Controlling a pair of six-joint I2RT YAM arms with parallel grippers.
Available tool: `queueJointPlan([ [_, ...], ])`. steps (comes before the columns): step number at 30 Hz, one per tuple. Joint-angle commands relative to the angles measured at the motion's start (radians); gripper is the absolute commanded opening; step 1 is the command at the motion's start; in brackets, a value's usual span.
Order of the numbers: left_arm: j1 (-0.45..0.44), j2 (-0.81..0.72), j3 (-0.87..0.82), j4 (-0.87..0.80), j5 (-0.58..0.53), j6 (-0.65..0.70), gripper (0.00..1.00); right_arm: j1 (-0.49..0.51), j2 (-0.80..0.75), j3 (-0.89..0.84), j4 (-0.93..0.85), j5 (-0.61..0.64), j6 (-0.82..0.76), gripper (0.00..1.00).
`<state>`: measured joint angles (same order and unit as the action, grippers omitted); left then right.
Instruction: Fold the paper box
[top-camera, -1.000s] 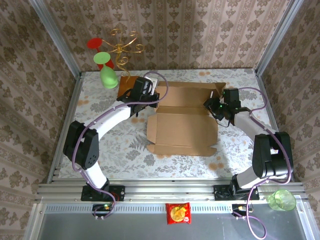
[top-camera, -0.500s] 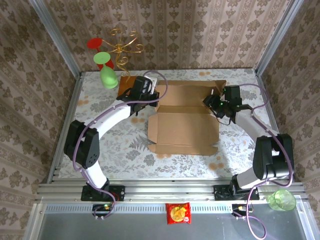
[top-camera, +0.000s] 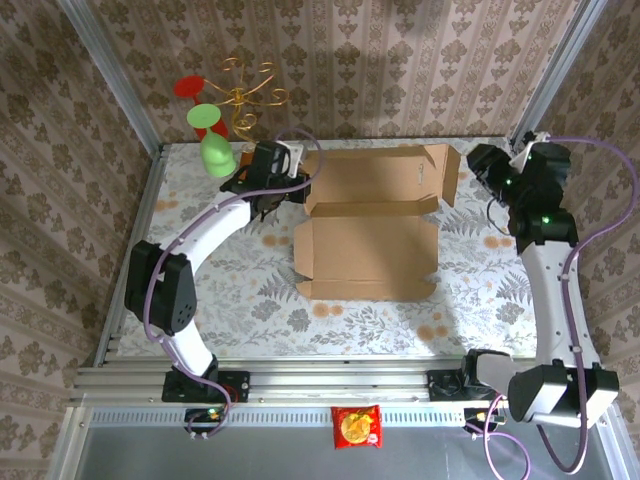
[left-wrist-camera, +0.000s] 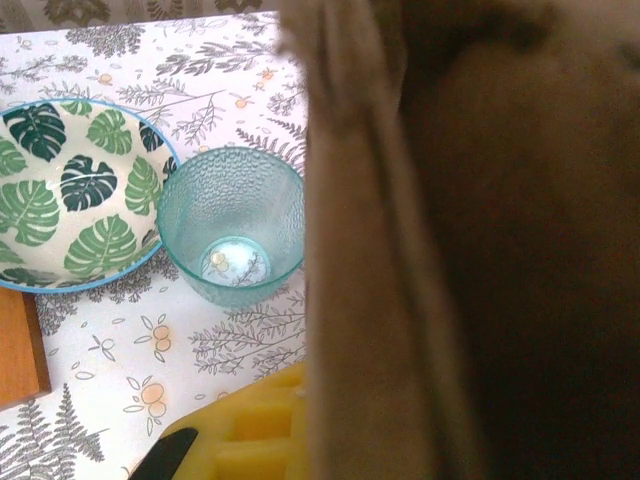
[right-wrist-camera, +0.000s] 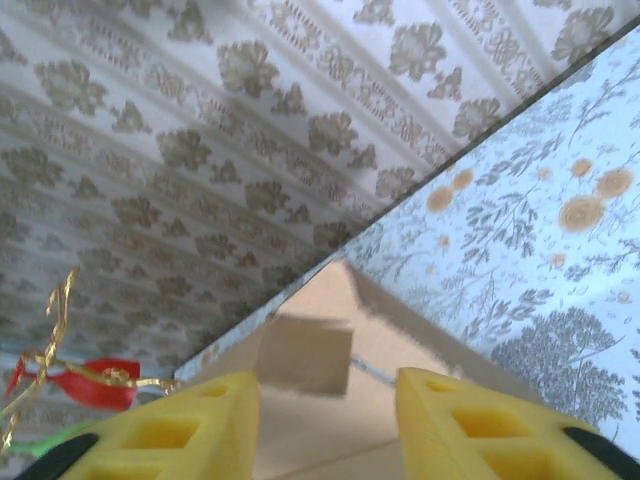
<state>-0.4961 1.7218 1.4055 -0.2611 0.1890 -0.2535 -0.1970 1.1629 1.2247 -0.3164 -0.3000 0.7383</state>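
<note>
The paper box (top-camera: 365, 250) lies open in the middle of the table, its rear panel (top-camera: 385, 175) standing up with a side flap at the right end. My left gripper (top-camera: 290, 180) is at the box's back left corner. In the left wrist view the cardboard wall (left-wrist-camera: 400, 250) presses against one yellow finger (left-wrist-camera: 255, 430) and hides the other, so the gripper reads as shut on the box. My right gripper (top-camera: 487, 168) hangs raised off the box's back right corner, open and holding nothing. Between its yellow fingers (right-wrist-camera: 190, 425) the box's flap (right-wrist-camera: 310, 355) shows beyond.
A gold wire stand (top-camera: 245, 90) with red and green cups stands at the back left on an orange-brown slab (top-camera: 245, 163). The left wrist view shows a teal glass (left-wrist-camera: 232, 225), a leaf-pattern bowl (left-wrist-camera: 70, 195) and the slab's edge (left-wrist-camera: 15, 350). A red packet (top-camera: 355, 425) lies on the near rail.
My right gripper let go of the box's right end and swung up and away to the back right. The rear panel now stands more upright. My left gripper shifted slightly back.
</note>
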Motion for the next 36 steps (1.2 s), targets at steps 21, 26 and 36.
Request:
queueJointPlan([
  [21,0.095,0.189,0.212,-0.108,0.413,-0.018,0.0,-0.133,0.354,-0.153,0.712,-0.756,0.227,0.4],
  [26,0.103,0.198,0.197,-0.067,0.443,-0.064,0.0,-0.102,0.331,-0.162,0.695,-0.757,0.216,0.41],
  [36,0.126,0.206,0.192,-0.056,0.496,-0.099,0.0,-0.053,0.29,-0.187,0.749,-0.756,0.272,0.45],
])
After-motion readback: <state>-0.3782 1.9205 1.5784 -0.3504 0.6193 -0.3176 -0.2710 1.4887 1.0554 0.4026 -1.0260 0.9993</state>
